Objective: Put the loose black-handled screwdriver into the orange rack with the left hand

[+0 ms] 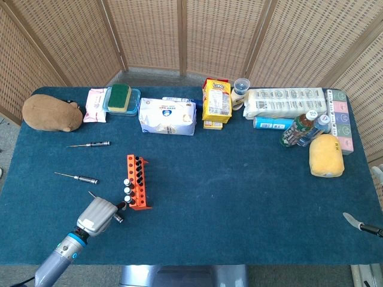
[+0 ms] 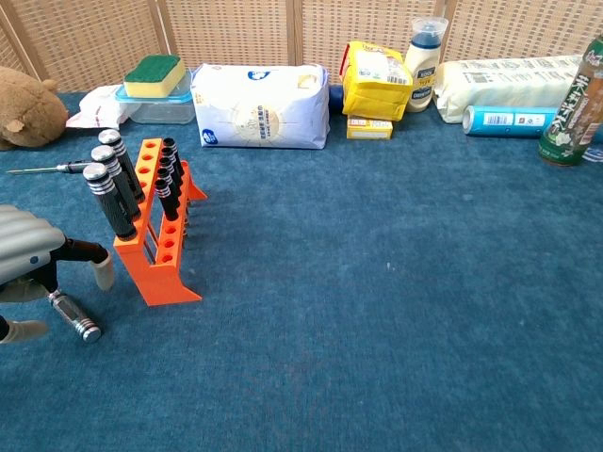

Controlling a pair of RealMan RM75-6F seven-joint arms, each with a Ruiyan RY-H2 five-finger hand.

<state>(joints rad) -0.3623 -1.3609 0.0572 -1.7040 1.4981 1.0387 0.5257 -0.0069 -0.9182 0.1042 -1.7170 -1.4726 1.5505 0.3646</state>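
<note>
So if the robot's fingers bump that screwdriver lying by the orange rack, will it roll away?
Probably a little. The screwdriver lies flat on the cloth with a round, ridged handle, so a nudge from the left hand could roll it. The fuzzy blue tablecloth would likely slow it. Its thin metal shaft looks stiff, so it shouldn't bend.

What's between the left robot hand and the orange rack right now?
The loose screwdriver's handle and a little bare blue tablecloth. In the chest view the left robot hand sits over the loose screwdriver, its fingers just short of the orange rack. The head view agrees.
</note>
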